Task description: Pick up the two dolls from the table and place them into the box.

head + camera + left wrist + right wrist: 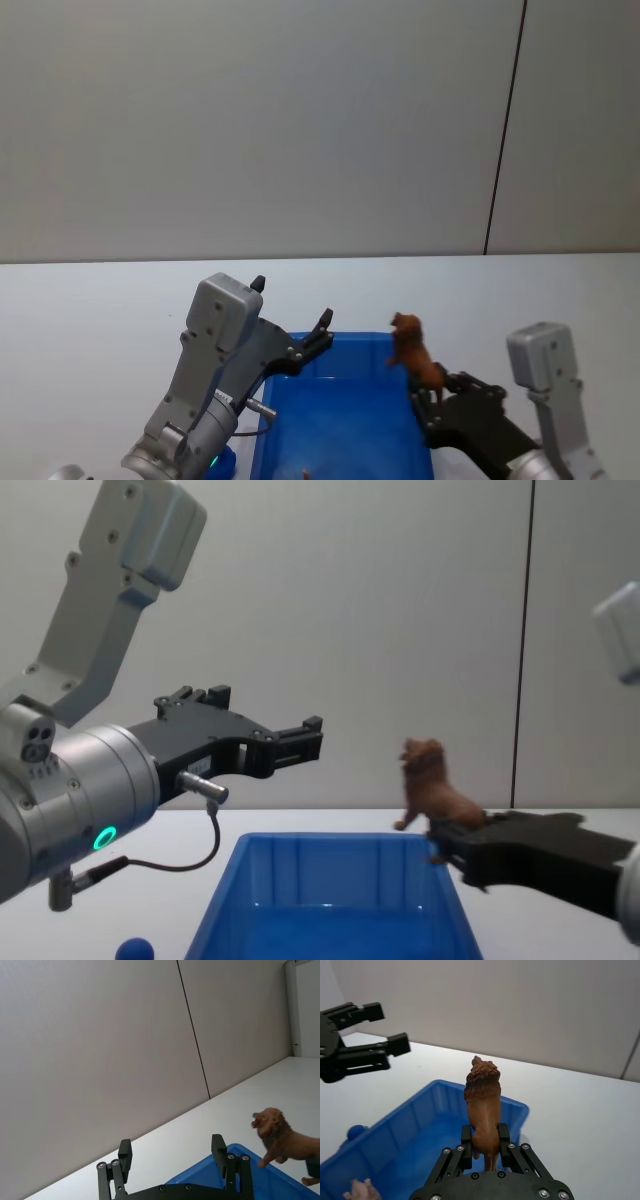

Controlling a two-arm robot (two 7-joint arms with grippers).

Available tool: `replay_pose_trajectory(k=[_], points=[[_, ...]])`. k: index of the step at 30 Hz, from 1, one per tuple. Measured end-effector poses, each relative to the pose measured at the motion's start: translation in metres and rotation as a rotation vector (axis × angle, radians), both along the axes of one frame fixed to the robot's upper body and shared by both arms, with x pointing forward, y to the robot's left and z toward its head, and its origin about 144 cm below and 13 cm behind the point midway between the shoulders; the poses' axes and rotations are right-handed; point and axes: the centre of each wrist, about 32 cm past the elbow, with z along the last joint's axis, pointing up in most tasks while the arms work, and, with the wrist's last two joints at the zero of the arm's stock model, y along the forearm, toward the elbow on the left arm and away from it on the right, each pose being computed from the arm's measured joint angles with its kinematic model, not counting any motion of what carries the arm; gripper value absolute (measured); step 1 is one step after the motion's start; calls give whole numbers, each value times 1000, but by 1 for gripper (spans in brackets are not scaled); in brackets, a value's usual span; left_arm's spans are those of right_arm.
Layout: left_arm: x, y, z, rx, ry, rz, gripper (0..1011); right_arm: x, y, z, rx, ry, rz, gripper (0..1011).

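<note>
My right gripper [484, 1136] has its fingers [466, 1135] closed narrowly on the hindquarters of the brown lion figure [482, 1095], one finger on each flank. I hold the lion in the air with its maned head upward, above the right far corner of the blue box [330, 865] and touching neither the rim nor the walls. The box stands on the white counter [100, 310] right in front of me, between my two arms. My left gripper [171, 1152] hovers above the left far part of the box, higher than the rim, with its fingers [125, 1152] spread wide and nothing between them; they point toward the far side and the grey wall [300, 120] behind the counter. The blue rounded doll [133, 948] sits on the counter just beside the box's left wall, at the near end, outside the box and under my left arm. On the box floor, at the near end, lies a small pale pinkish object [359, 1191]; I cannot tell what it is.
</note>
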Motion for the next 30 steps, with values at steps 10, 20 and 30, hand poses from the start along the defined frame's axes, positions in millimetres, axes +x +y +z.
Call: replay_pose_trajectory(k=[10,20,30], points=[[0,0,0,0,0,0,1002,21,15,-2,43,50,95,519],[0,0,0,0,0,0,1002,33,20,-5,56,74,100,824],[0,0,0,0,0,0,1002,31,16,-6,52,57,25,1001]])
